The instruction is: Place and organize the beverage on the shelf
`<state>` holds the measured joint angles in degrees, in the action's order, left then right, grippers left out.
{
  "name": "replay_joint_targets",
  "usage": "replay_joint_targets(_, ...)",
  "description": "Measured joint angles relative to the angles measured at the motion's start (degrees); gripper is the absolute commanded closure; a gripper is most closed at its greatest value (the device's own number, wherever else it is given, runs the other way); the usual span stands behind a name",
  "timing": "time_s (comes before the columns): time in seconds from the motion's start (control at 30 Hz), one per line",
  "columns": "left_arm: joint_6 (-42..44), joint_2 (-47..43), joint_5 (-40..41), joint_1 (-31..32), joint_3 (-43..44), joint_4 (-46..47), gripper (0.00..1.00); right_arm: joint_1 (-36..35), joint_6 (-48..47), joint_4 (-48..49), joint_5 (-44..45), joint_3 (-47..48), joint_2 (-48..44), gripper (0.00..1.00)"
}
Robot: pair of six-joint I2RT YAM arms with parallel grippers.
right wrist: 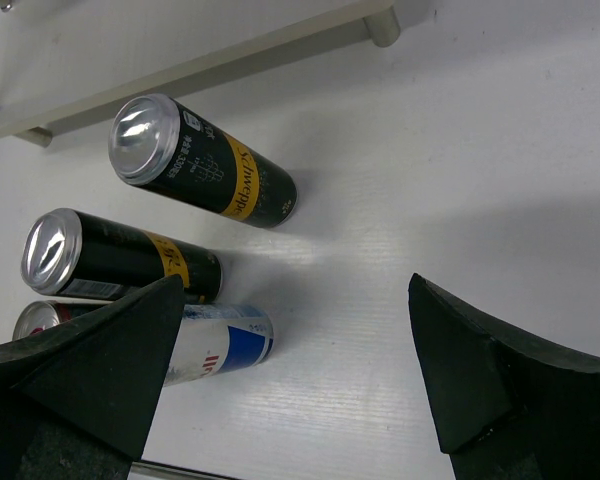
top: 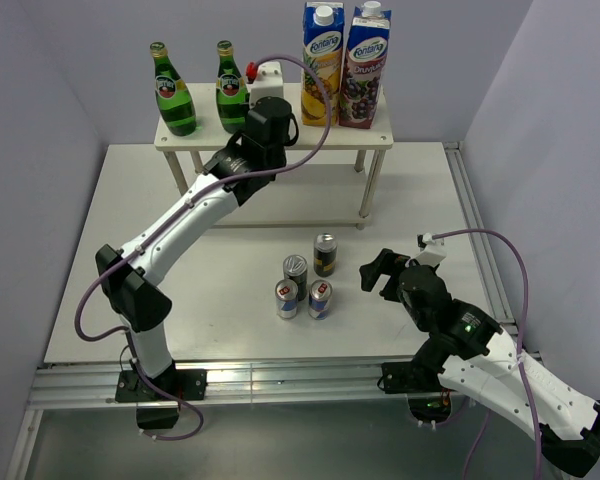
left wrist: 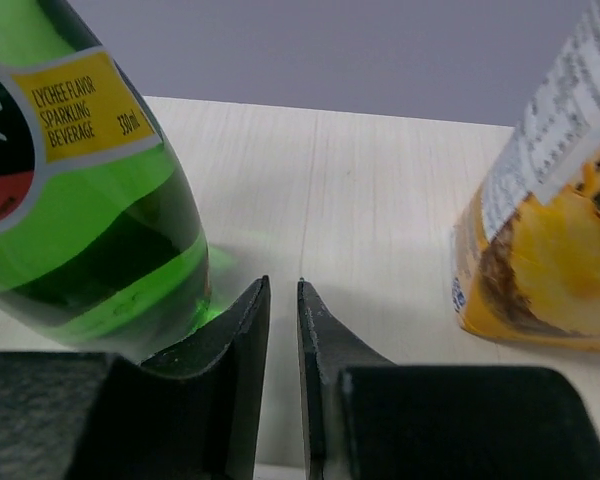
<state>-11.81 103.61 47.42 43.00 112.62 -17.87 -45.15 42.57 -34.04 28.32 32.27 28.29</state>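
Observation:
Two green glass bottles (top: 171,95) (top: 230,93) stand on the left of the shelf's top board (top: 372,136). My left gripper (left wrist: 283,285) is over that board, just right of the second bottle (left wrist: 90,200), shut with nothing between its fingers. On the table in front of the shelf stand two dark slim cans (top: 295,272) (top: 325,254) and two blue-silver cans (top: 286,298) (top: 320,298). My right gripper (top: 380,272) hovers low to their right, open and empty (right wrist: 296,290). The nearest blue-silver can (right wrist: 220,345) lies by its left finger.
Two juice cartons (top: 322,62) (top: 366,68) occupy the right of the top board; the yellow one (left wrist: 550,230) is right of my left gripper. A white part with a red knob (top: 268,80) is mounted on the left wrist. The shelf's lower board (top: 310,195) is bare.

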Motion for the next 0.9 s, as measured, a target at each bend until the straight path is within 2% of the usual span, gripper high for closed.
replay_joint_targets(0.63,0.0,0.5,-1.5,-5.7,-0.3,0.5,0.79,0.0,0.0,0.0,0.1,0.0,-0.3,0.00)
replay_joint_targets(0.9,-0.1,0.3,-1.7,-7.1,-3.5,1.9,0.74,0.0,0.0,0.0,0.2,0.0,-0.3,0.00)
